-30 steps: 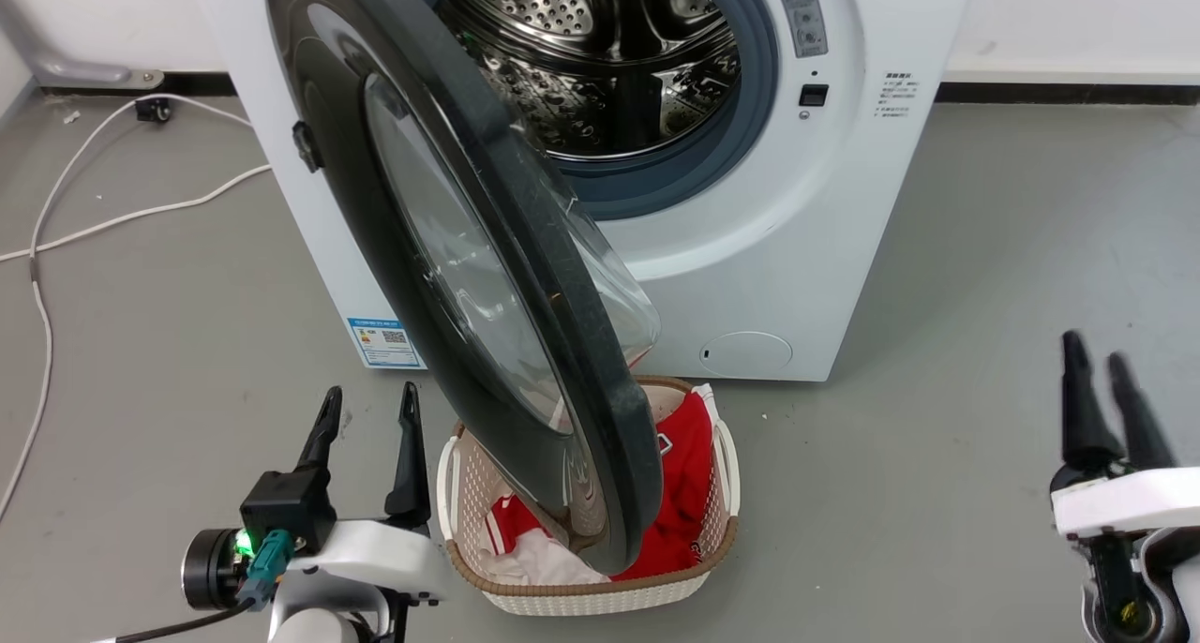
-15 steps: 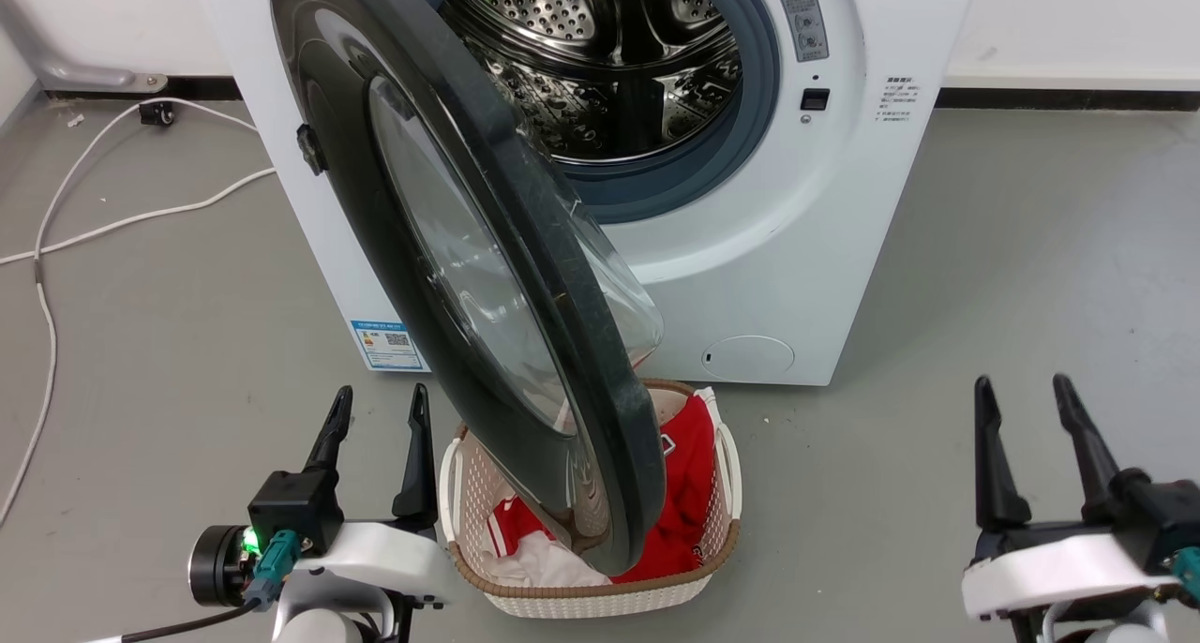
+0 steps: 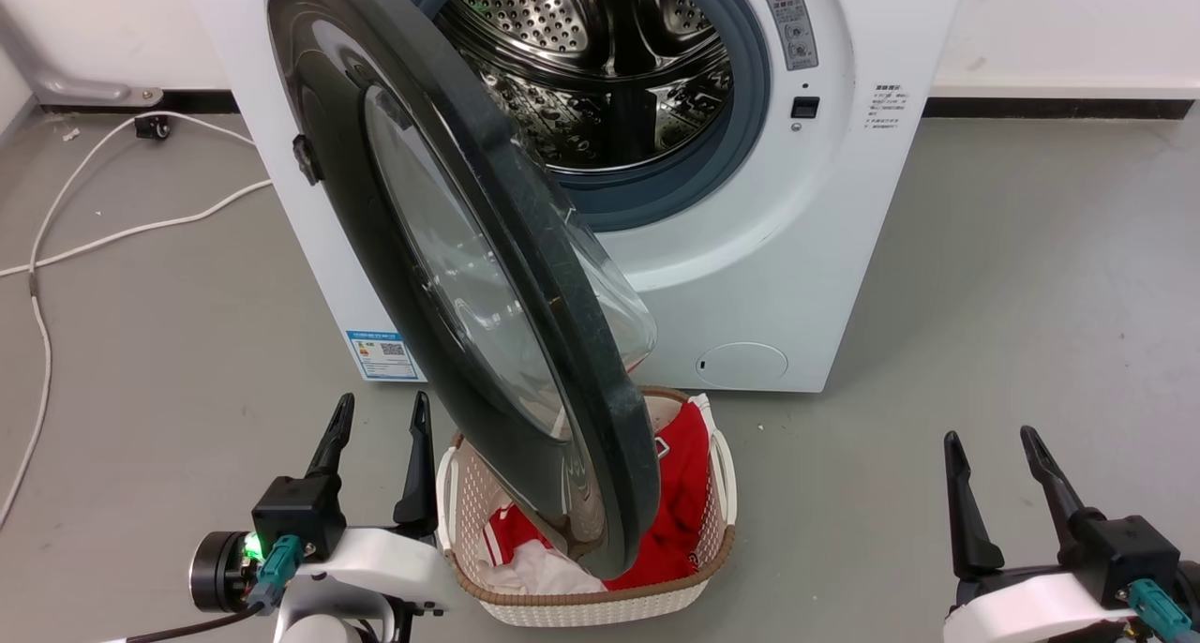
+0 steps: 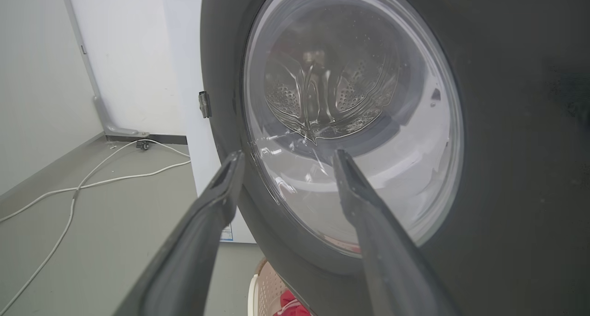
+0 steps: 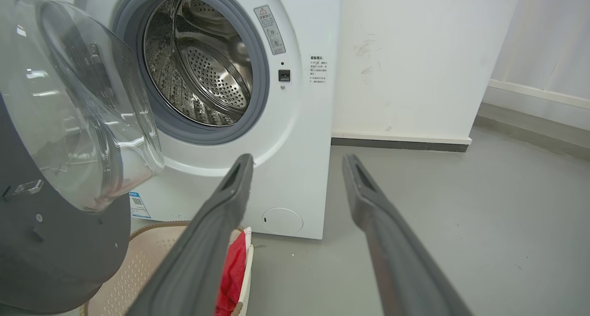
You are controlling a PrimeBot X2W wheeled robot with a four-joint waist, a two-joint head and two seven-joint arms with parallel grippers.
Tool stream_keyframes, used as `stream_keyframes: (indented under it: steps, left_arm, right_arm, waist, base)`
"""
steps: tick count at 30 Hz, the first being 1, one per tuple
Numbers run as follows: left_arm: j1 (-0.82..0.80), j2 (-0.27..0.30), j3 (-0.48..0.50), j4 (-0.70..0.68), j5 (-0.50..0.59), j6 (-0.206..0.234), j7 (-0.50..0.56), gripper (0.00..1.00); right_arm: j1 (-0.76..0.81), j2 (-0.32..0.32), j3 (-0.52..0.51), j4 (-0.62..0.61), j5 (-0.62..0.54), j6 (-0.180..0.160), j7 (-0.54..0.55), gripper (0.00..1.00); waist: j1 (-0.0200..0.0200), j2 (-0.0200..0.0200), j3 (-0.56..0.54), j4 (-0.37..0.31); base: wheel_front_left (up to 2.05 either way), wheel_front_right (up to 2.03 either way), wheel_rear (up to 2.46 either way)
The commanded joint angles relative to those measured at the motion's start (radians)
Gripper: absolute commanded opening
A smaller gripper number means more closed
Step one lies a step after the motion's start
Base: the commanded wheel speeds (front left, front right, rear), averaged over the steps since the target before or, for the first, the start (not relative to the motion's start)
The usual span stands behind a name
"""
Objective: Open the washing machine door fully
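- Our left gripper point(image 3: 384, 401) has its fingers apart and empty. The washing machine door point(image 3: 450, 277) stands just to its right and ahead, outer face toward it. We cannot tell whether they touch.
- Our right gripper point(image 3: 990, 437), fingers likewise spread and empty, has the door well off to its left, bowl window facing it.
- We judge the door partway swung from the washing machine point(image 3: 750, 277), with the laundry basket point(image 3: 581, 605) under its lower rim.
- The next move, we judge, calls for pushing the inner face leftward toward the hinge, once the left gripper is out of the swing path.
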Motion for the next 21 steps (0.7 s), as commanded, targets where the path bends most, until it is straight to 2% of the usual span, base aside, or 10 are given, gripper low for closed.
stream_keyframes:
  steps: [1, 7, 8, 9, 10, 11, 21]
  left_arm:
    - [0.009, 0.001, 0.001, 0.001, 0.004, -0.001, -0.003, 1.0]
    - [0.009, 0.001, 0.009, 0.003, 0.007, -0.005, -0.003, 1.0]
    - [0.008, 0.001, 0.011, 0.004, 0.01, -0.004, -0.003, 0.9]
    - [0.007, 0.001, 0.013, 0.004, 0.011, -0.004, -0.003, 0.41]
    - [0.007, 0.001, 0.013, 0.004, 0.011, -0.004, -0.003, 0.41]
    - [0.007, 0.001, 0.014, 0.006, 0.012, -0.005, -0.003, 0.0]
    - [-0.002, 0.001, 0.029, -0.023, 0.006, -0.009, -0.003, 0.0]
  right_arm:
    - [0.009, 0.004, 0.002, 0.005, 0.005, -0.001, -0.002, 1.0]
    - [0.002, 0.004, 0.006, 0.01, 0.007, -0.001, -0.002, 1.0]
    - [0.002, 0.004, 0.005, 0.01, 0.008, -0.001, -0.002, 1.0]
    - [0.002, 0.004, 0.005, 0.01, 0.008, -0.001, -0.002, 1.0]
    - [0.002, 0.004, 0.005, 0.01, 0.008, -0.001, -0.002, 1.0]
    - [0.003, 0.004, 0.005, 0.01, 0.007, -0.001, -0.002, 1.0]
    - [0.002, 0.004, -0.007, -0.001, 0.009, -0.001, -0.002, 1.0]
  waist:
    - [0.0, 0.0, -0.001, -0.001]
    - [0.0, 0.0, -0.002, -0.005]
    - [0.0, 0.0, -0.001, -0.006]
    - [0.0, 0.0, -0.002, -0.006]
    - [0.0, 0.0, -0.002, -0.006]
    - [0.0, 0.0, -0.002, -0.007]
    - [0.0, 0.0, 0.001, -0.011]
  base:
    - [0.0, 0.0, 0.0]
    - [0.0, 0.0, 0.0]
    - [0.0, 0.0, 0.0]
    - [0.0, 0.0, 0.0]
    - [0.0, 0.0, 0.0]
    - [0.0, 0.0, 0.0]
    - [0.0, 0.0, 0.0]
